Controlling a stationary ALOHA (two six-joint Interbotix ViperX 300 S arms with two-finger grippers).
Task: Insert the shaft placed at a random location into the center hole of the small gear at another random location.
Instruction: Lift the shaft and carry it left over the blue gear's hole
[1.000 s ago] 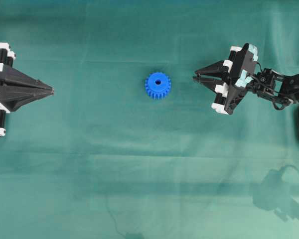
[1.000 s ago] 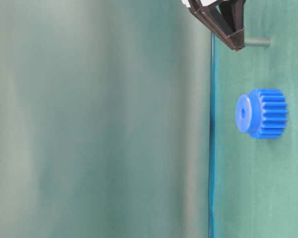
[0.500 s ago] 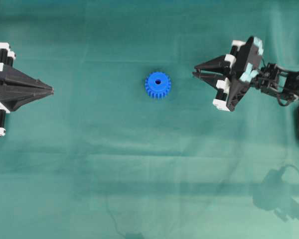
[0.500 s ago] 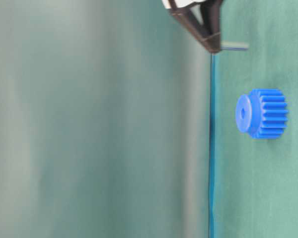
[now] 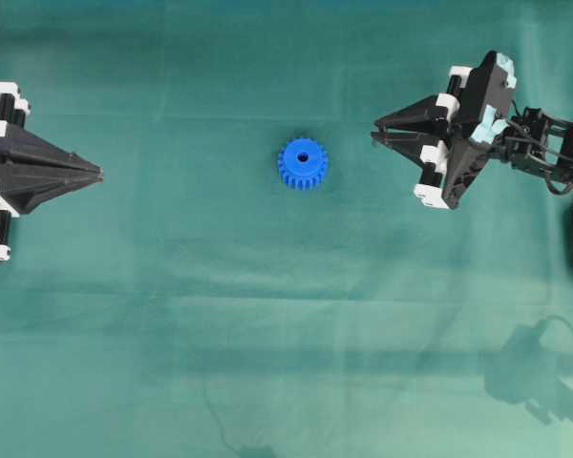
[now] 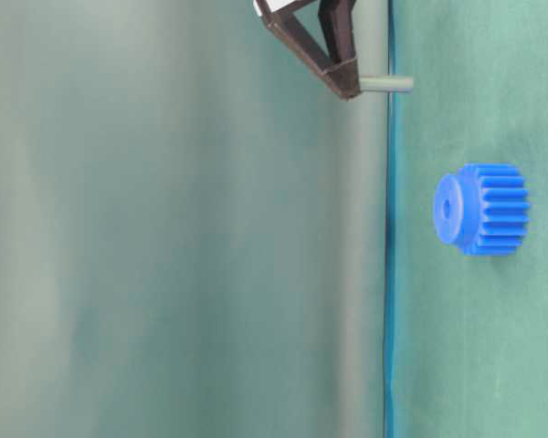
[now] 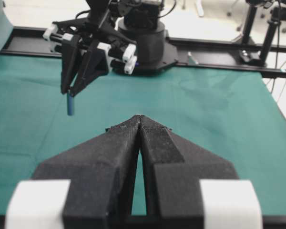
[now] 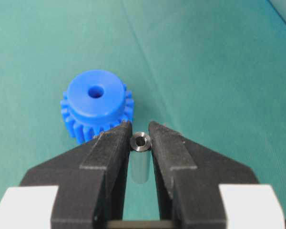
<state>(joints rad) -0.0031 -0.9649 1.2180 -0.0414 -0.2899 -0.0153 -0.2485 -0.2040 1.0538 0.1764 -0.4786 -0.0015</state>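
The blue small gear [image 5: 303, 163] lies flat on the green cloth with its hub up and the center hole [image 5: 303, 156] open. It also shows in the table-level view [image 6: 482, 208] and the right wrist view [image 8: 96, 102]. My right gripper [image 5: 375, 134] is shut on the shaft [image 8: 140, 141], a thin grey pin held upright between the jaws, above the cloth and to the right of the gear. The shaft also shows in the table-level view [image 6: 385, 84] and the left wrist view [image 7: 70, 104]. My left gripper [image 5: 99, 174] is shut and empty at the far left.
Green cloth [image 5: 267, 334] covers the table. A black frame rail [image 7: 229, 67] and the right arm's base [image 7: 143, 38] stand at the far edge in the left wrist view. An arm shadow [image 5: 540, 372] falls at the lower right.
My right gripper has risen off the cloth with the shaft in it and drifted slightly back from the gear. The gear and the left gripper have not moved.
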